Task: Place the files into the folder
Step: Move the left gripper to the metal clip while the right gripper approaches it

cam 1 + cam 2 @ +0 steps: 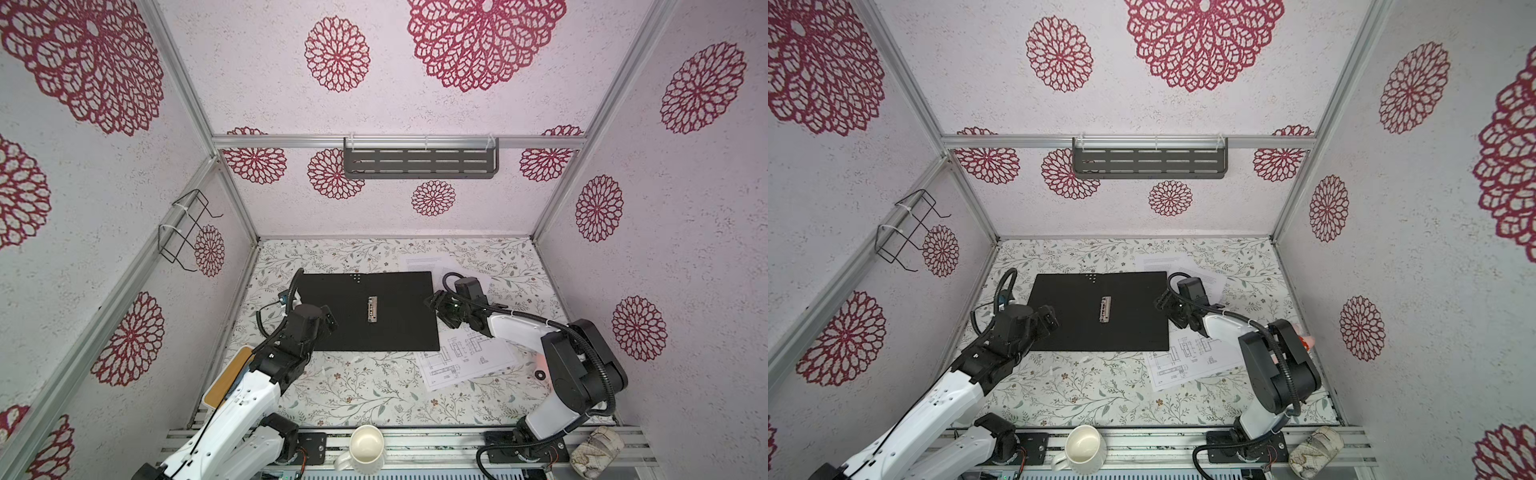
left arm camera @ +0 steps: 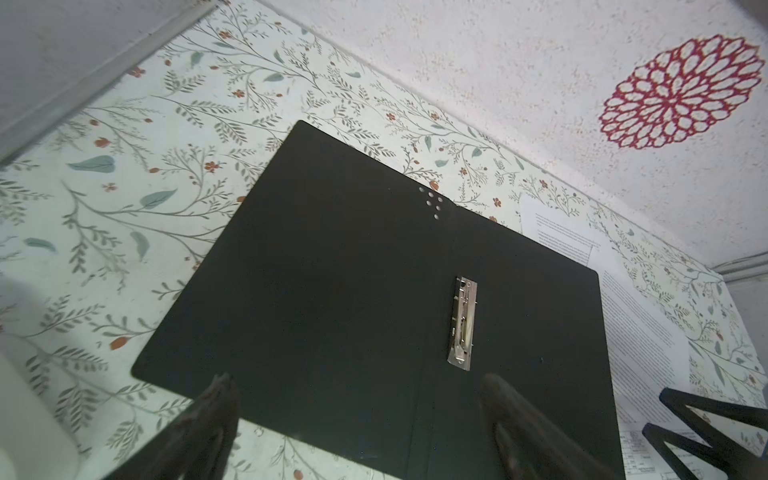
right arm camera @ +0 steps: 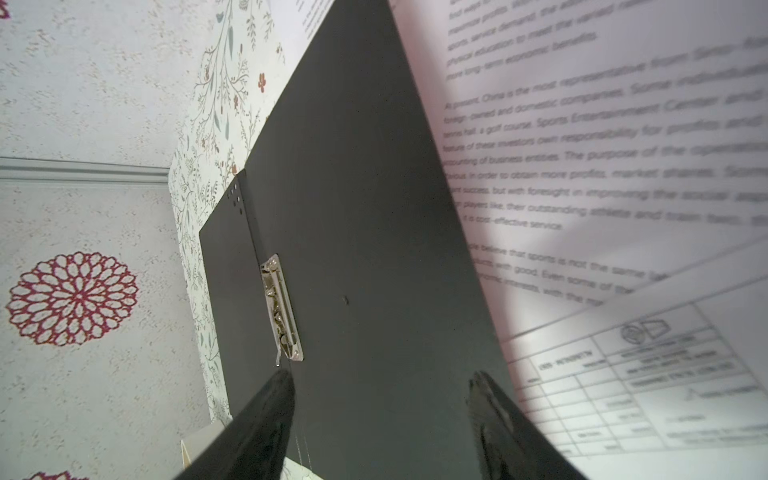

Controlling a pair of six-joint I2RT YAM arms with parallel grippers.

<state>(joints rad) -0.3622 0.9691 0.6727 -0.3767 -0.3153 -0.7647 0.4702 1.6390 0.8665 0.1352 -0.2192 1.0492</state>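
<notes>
The folder (image 1: 395, 328) (image 1: 1067, 316) lies open and flat on the table, black inside up, with its metal clip (image 1: 372, 308) near the middle. My left gripper (image 1: 329, 321) (image 2: 357, 378) hovers open over the folder's left edge, nothing between its fingers. Over the right edge my right gripper (image 1: 436, 309) (image 3: 380, 374) stands open and empty too. Two of the files, printed text sheets (image 1: 419, 262) (image 3: 582, 145), lie at the back right, partly under the folder and the right arm. A line-drawing sheet (image 1: 461, 359) (image 3: 665, 374) lies at the front right corner of the folder.
A white mug (image 1: 365, 449) and a patterned cup (image 1: 596, 453) sit on the front rail. A wooden board (image 1: 228, 378) lies under the left arm. A wire rack (image 1: 187, 228) hangs on the left wall and a grey shelf (image 1: 419, 158) on the back wall.
</notes>
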